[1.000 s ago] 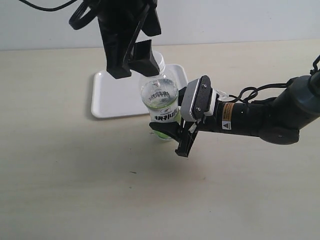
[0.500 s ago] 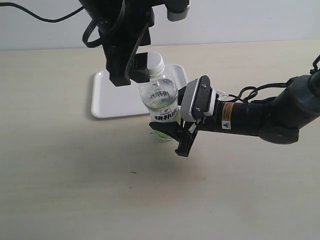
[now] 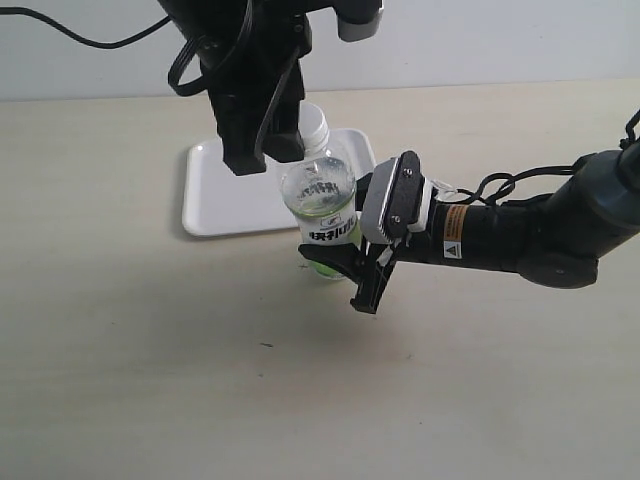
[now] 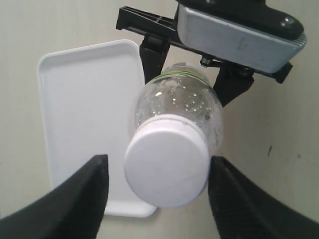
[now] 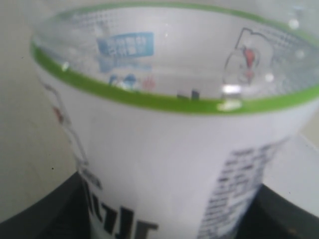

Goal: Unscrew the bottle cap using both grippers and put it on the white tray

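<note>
The clear bottle with its white-and-green label stands upright just in front of the white tray. My right gripper, the one with the silver-grey block, is shut on the bottle's lower body. The white bottle cap sits on the neck. My black left gripper hangs over it, open, one finger on each side of the cap. One finger is close to the cap's side and the other stands apart from it. In the exterior view the cap shows partly behind those fingers.
The tray lies flat behind and to the left of the bottle with nothing on it. The right arm stretches in low over the beige table from the right. A pale wall runs along the back.
My left gripper has turned and come down over the bottle's neck, so its fingers now flank the cap. The right gripper and the bottle have stayed still.
</note>
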`<state>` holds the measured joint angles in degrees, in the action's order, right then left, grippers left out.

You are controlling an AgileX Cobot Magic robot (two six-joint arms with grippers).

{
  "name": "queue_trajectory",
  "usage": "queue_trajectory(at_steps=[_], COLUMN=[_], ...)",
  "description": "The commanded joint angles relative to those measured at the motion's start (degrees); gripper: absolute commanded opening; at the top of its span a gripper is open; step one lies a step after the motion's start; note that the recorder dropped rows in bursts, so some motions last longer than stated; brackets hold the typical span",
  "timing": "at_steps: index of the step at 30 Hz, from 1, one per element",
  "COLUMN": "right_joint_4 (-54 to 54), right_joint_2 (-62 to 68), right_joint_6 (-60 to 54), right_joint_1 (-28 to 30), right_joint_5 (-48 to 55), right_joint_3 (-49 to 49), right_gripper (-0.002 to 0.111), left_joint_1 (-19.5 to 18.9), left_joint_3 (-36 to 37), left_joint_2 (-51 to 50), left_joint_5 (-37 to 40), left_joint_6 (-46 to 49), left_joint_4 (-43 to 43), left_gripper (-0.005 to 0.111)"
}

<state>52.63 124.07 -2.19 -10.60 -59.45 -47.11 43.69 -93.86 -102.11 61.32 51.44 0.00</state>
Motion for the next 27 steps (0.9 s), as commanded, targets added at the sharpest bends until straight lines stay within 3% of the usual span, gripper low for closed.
queue_trajectory(at_steps=[1,15,18,23,27], right_joint_4=[0.44,0.44,0.44,0.44,0.25], right_joint_2=[-0.14,-0.14,-0.14,-0.14,-0.14], right_joint_6=[-0.73,-0.73,-0.73,-0.73,-0.73], right_joint_1=[-0.13,-0.13,-0.13,-0.13,-0.13], right_joint_5=[2.61,2.61,2.61,2.61,2.85], right_joint_3=[-0.15,-0.15,-0.15,-0.15,-0.15], right_gripper=[0.0,0.0,0.0,0.0,0.0], left_joint_1=[0.23,0.23,0.23,0.23,0.23], left_joint_3=[-0.3,-0.3,-0.3,-0.3,-0.3], left_joint_2=[0.09,0.09,0.09,0.09,0.09], left_joint_5=[0.13,0.52,0.66,-0.55,-1.26], left_joint_6=[-0.71,-0.71,-0.71,-0.71,-3.72], left_joint_4=[-1.06,-4.07,-3.8,-3.8,-3.8], left_gripper=[0.057,0.056,0.044,0.0,0.0])
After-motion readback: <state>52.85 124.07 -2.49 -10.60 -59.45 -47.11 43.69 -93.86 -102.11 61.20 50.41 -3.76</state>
